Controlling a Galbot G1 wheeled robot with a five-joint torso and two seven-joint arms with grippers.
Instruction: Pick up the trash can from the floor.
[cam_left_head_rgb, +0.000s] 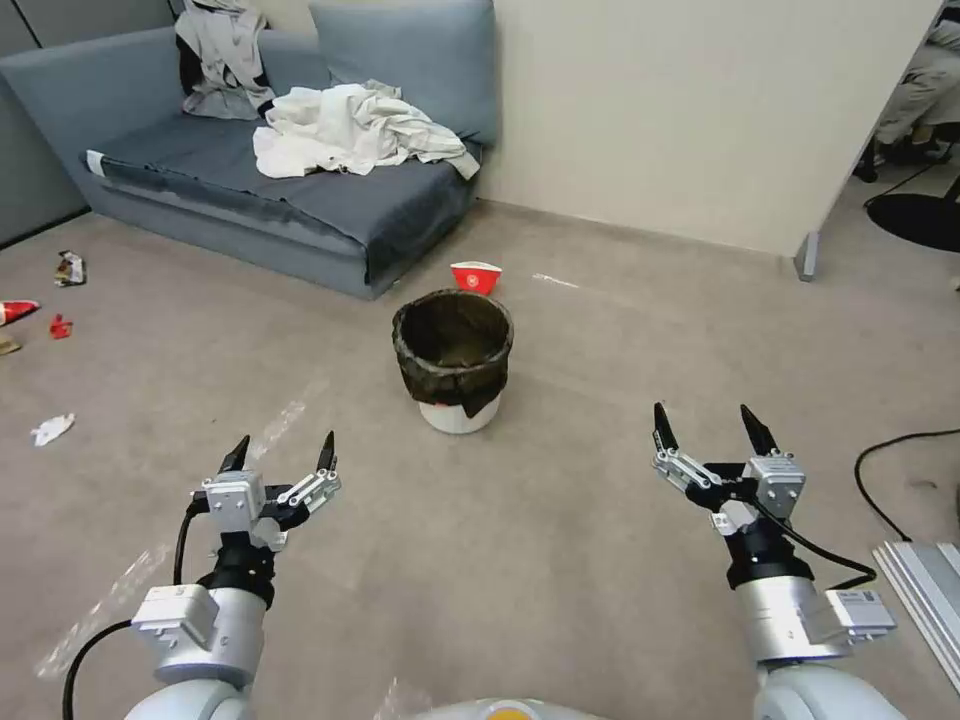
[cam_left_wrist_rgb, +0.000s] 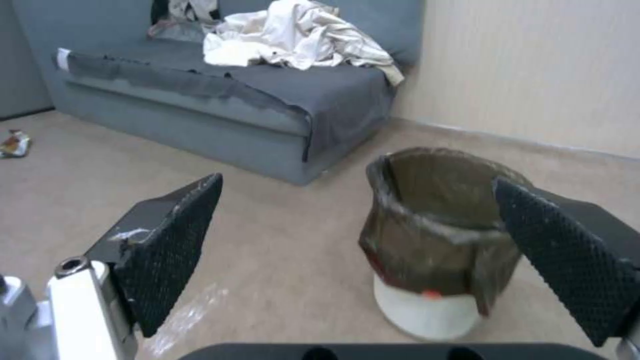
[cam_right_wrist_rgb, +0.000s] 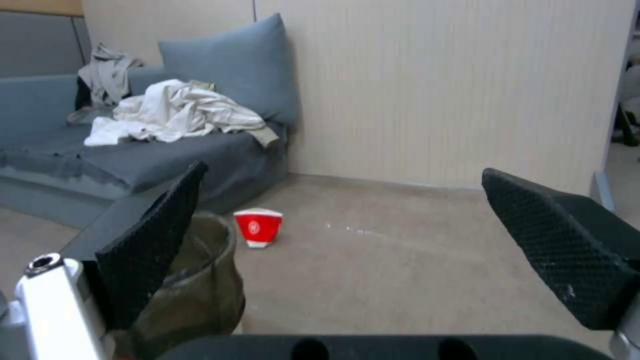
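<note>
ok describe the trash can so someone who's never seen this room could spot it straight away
Find the grey sofa by the beige wall; on the floor in front of its near corner stands the trash can. It is a small round white bin with a dark crinkled liner over its rim, bigger than the red-and-white paper bowl behind it.

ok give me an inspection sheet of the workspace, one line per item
surface: beige floor, faint tape marks and scuffs.
job's things: trash can upright on the floor, dark liner folded over its rim, untouched.
clutter: red-and-white paper bowl behind the can; wrappers and a crumpled paper scrap on the floor to the left.
grippers: left claw and right claw both open, held short of the can, one to each side.
cables: black cable on the floor at right.
surroundings: grey sofa with heaped clothes; panelled wall.
</note>
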